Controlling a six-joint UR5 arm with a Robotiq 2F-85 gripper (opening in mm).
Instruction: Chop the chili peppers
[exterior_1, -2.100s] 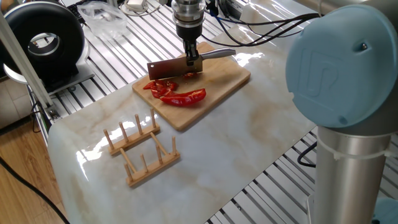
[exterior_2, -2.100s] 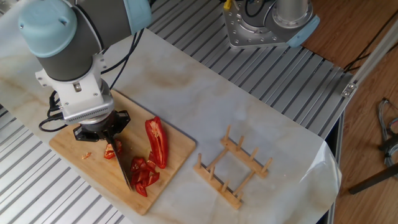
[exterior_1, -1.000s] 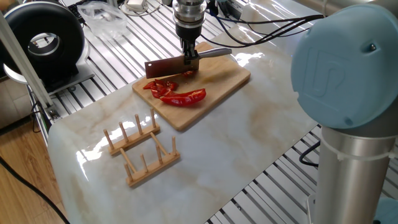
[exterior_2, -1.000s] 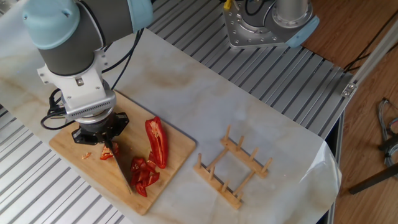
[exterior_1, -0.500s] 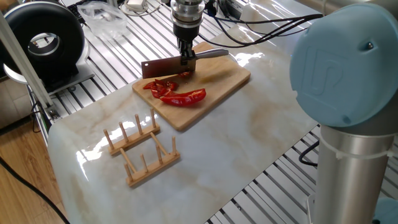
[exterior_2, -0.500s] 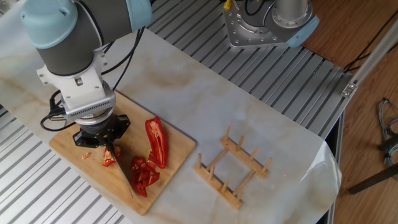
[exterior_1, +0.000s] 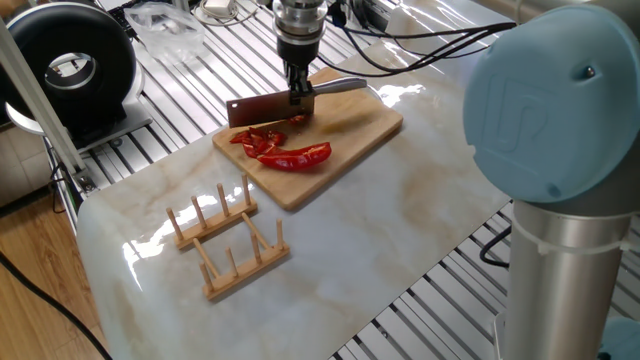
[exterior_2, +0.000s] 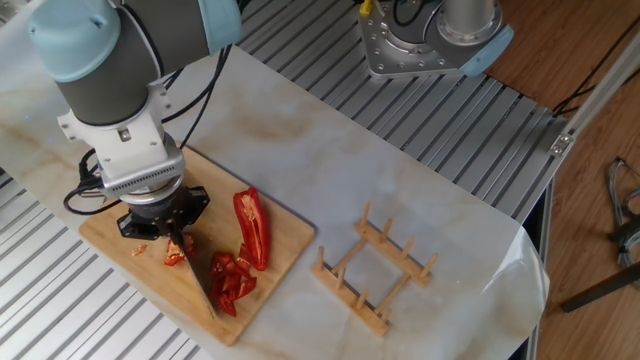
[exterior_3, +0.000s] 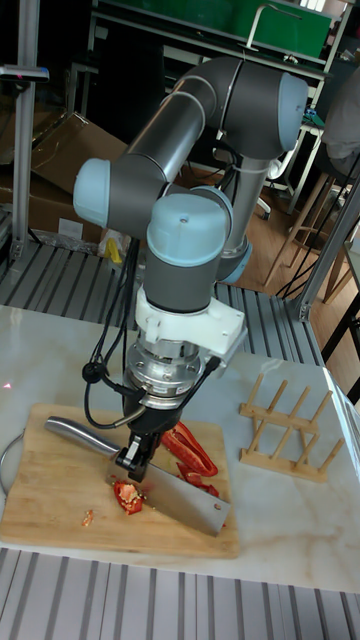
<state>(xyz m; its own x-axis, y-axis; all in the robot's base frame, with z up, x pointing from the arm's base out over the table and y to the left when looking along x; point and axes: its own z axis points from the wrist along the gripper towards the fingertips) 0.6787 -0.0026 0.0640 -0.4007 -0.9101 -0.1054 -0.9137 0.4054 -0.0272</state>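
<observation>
While the gripper (exterior_3: 137, 462) clamps the cleaver (exterior_3: 180, 500) above the cutting board (exterior_1: 368, 128), note: chili peppers (exterior_1: 283, 148), upper centre of frame, one long half uncut beside chopped bits. You should drop the blade squarely across that half, keeping clear of the board's edge.

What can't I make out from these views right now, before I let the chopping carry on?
- Hand: the arm's wrist hides its grip on the cleaver in the other fixed view.
- Blade edge: no view settles whether it touches the cutting board.
- Chili peppers: the small cut bits are too small to count; the blade hides some in the tall view.
</observation>
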